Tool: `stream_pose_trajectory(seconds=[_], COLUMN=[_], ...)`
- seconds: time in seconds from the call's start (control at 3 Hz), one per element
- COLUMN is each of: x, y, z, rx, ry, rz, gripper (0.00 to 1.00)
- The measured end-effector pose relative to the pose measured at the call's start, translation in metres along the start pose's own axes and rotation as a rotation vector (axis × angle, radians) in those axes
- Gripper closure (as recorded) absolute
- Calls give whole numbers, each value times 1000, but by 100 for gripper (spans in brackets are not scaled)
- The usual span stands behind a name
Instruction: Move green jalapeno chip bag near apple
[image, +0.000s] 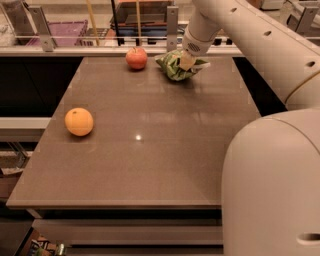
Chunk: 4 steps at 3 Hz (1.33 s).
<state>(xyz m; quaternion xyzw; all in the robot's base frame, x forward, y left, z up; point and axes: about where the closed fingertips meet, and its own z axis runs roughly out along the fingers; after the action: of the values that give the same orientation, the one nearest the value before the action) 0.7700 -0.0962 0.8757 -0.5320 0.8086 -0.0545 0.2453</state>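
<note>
The green jalapeno chip bag (173, 67), crinkled and shiny, is at the far edge of the table, just right of the apple (136, 58) with a small gap between them. The apple is red with a yellow blush. My gripper (186, 61) comes down from the upper right and is shut on the bag's right part, holding it at or just above the table top. The bag's right end is partly hidden behind the gripper.
An orange round fruit (79, 121) sits on the left of the brown table (150, 150). A metal rail (100, 49) and a purple crate (60, 31) lie beyond the far edge. My arm and base (272, 185) fill the right side.
</note>
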Motion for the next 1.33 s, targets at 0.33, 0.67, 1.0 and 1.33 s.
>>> stream_pose_trajectory(seconds=[0.33, 0.67, 1.0, 1.33], x=[0, 0, 0, 0], y=[1, 3, 4, 5], z=[3, 6, 10, 13], rx=[-4, -9, -13, -18], ry=[2, 4, 6, 9], rz=[-1, -2, -3, -4], gripper=[84, 61, 37, 13])
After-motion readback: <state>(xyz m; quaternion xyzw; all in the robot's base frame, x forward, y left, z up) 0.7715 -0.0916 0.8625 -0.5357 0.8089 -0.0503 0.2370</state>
